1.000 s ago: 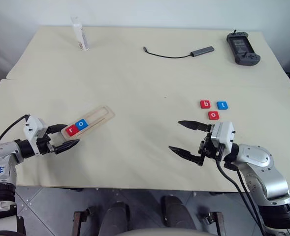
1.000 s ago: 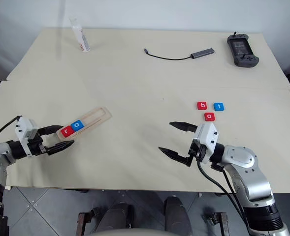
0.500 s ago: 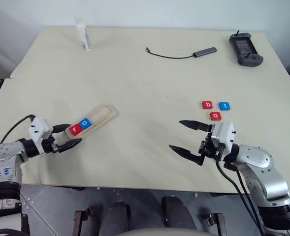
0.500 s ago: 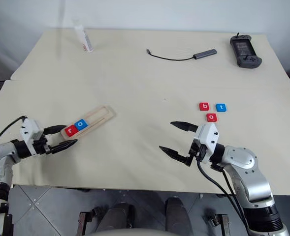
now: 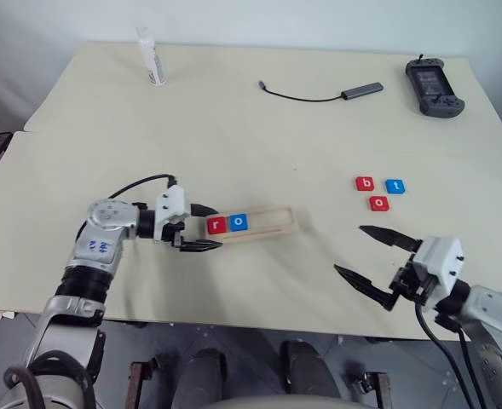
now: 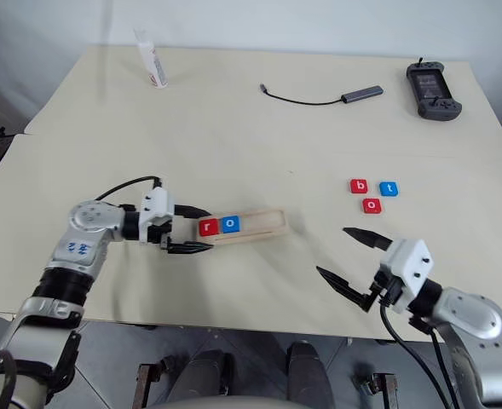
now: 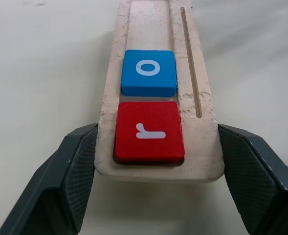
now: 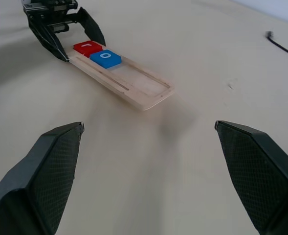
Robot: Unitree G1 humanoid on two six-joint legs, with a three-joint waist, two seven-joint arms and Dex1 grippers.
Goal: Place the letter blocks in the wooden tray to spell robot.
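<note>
Behind L hand, tray end.

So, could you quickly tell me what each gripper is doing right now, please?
Left gripper: closed on the end of the long pale-wood tray.
Right gripper: open, holding nothing.

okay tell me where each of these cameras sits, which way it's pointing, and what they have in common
Left and right eye views: on the head, looking forward and down over the table; both arms show, left gripper at the wooden tray, right gripper open.
Left wrist view: on the left wrist, looking along the tray; its fingers flank the end with the red r block and blue o block.
Right wrist view: on the right wrist, facing the tray across the table; its fingers frame it.
Shared: all views show the tray with r and o.
</note>
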